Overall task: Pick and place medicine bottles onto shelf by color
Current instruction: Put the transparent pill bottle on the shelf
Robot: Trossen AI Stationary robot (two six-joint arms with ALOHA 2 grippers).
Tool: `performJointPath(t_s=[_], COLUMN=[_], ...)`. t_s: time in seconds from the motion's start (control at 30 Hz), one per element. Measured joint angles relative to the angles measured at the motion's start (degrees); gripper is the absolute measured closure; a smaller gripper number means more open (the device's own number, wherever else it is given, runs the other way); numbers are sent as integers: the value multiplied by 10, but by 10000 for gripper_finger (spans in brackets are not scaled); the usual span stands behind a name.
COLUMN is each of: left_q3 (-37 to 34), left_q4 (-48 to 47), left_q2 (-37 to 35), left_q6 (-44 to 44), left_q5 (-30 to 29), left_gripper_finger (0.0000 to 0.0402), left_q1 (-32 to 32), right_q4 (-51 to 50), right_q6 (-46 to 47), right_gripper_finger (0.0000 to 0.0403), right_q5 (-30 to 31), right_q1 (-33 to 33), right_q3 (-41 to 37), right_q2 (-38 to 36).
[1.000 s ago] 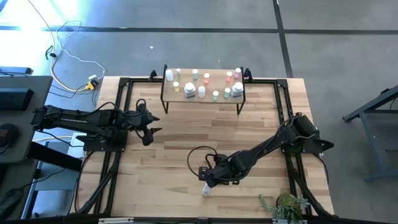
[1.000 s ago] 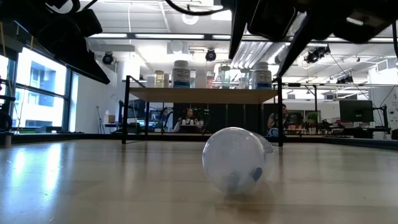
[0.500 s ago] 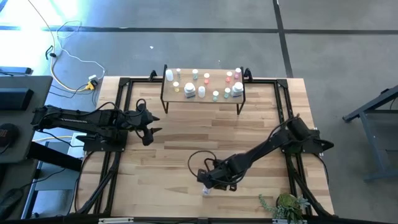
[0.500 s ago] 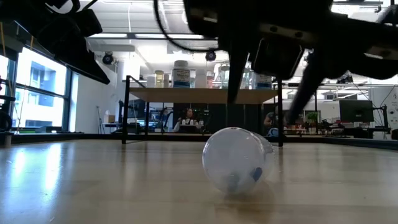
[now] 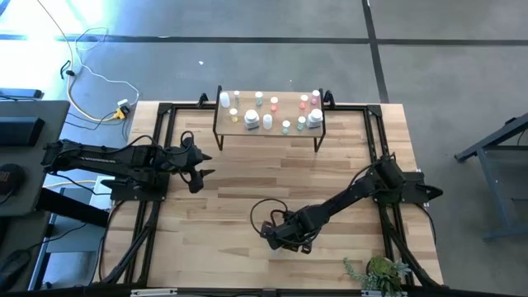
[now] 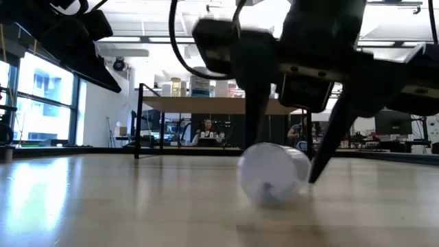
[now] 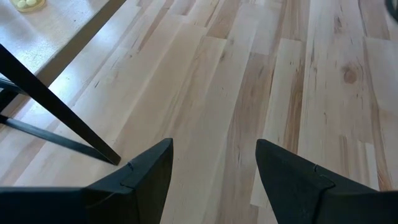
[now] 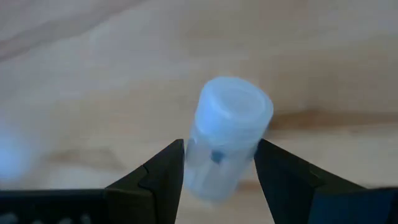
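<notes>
A: High view first, biggest thing down. What fills the frame?

B: The wooden table (image 5: 239, 186), across the middle and lower part of the picture. At its upper centre stands the shelf (image 5: 270, 125), a light board on thin black legs, with the small medicine bottles (image 5: 268, 120) set out on it: white ones, plus pink, green and yellowish ones.

A: And the arms?

B: The left arm lies at the left middle of the frame. Its left gripper (image 5: 202, 164) hangs over bare wood, well apart from the shelf. In the left wrist view its fingers (image 7: 152, 171) stand wide apart, nothing between them, only planks and a black shelf leg (image 7: 59, 109) ahead.

A: The right one?

B: It reaches from the right edge down toward the lower centre. The right gripper (image 5: 276, 239) sits low over the table there, covering its bottle from above.

A: So where is that bottle?

B: In the low view the clear bottle (image 6: 274, 171) lies on its side on the wood, centre right of the picture, with the dark fingers coming down on either side of it. The right wrist view shows the clear bottle (image 8: 227, 137) between the two fingers (image 8: 158, 177), white cap pointing away from the gripper.

A: Gripped?

B: The jaws are partly open and straddle it, very close to its sides. Whether they press on it, I cannot tell.
</notes>
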Motion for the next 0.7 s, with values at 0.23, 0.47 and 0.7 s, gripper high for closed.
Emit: performJointPath(t_s=[0.23,0.47,0.7], left_q3=[0,0,0], left_q4=[0,-5,-5], left_q2=[0,0,0], left_q6=[0,-2,-15], left_q5=[0,7,89], left_gripper_finger=[181,181,181], left_q1=[0,0,0], right_q4=[-11,14,103], right_q6=[-11,-66,-125], right_gripper_finger=[219,262,275], right_q5=[-6,-3,83], right_q1=[-2,-2,-6], right_q3=[0,0,0], right_q2=[12,13,13])
